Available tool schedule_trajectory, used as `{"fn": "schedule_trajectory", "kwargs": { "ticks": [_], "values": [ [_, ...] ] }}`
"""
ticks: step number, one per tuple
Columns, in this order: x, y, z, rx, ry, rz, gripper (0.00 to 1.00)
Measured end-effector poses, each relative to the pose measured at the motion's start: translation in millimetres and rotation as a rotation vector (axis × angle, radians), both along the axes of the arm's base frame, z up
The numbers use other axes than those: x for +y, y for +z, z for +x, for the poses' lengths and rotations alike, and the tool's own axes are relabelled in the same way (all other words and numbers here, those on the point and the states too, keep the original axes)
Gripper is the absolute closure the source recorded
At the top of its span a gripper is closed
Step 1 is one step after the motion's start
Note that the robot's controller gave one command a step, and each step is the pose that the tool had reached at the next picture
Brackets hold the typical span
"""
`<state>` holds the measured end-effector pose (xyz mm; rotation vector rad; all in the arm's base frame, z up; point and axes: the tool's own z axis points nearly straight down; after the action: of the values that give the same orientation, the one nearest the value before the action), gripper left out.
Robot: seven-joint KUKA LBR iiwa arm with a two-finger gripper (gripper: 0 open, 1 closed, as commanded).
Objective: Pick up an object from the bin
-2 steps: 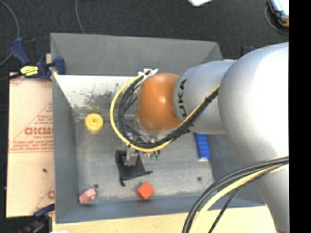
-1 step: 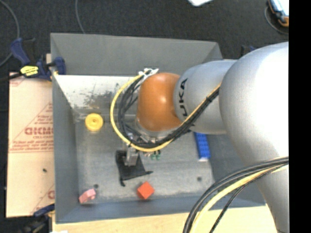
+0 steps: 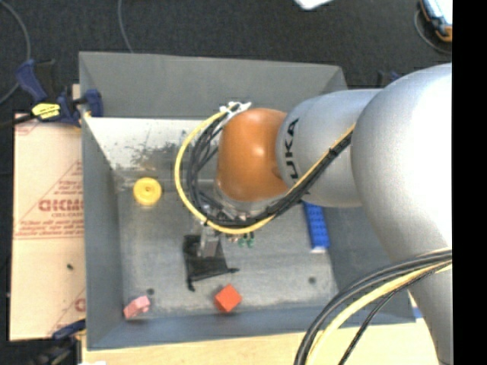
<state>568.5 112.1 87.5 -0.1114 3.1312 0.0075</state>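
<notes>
hand point(image 3: 204, 263) low over bin point(image 3: 209, 82) floor | open or closed: can't tell | red cube point(image 3: 227, 299) just beside | pink block point(image 3: 137, 306), yellow disc point(image 3: 147, 192) well apart

One yellow disc point(image 3: 148, 192), three blocks point(image 3: 137, 306) point(image 3: 227, 299) point(image 3: 317, 226)

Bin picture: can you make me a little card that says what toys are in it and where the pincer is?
bin: grey metal, a few loose things spread apart
pincer: black, low over the middle of the floor
nearest thing: orange-red cube, just in front of the pincer
yellow round thing: left side, towards the back
pink lump: front left corner
blue block: right side, beside the arm
pincer holding something: nothing seen in it
</notes>
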Motion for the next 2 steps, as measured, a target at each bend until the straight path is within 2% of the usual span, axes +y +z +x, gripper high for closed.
{"fn": "schedule_trajectory", "kwargs": {
  "ticks": [2],
  "values": [
    [0.0,22.2,1.6,-0.005,-0.001,0.001,1.00]
  ]
}}
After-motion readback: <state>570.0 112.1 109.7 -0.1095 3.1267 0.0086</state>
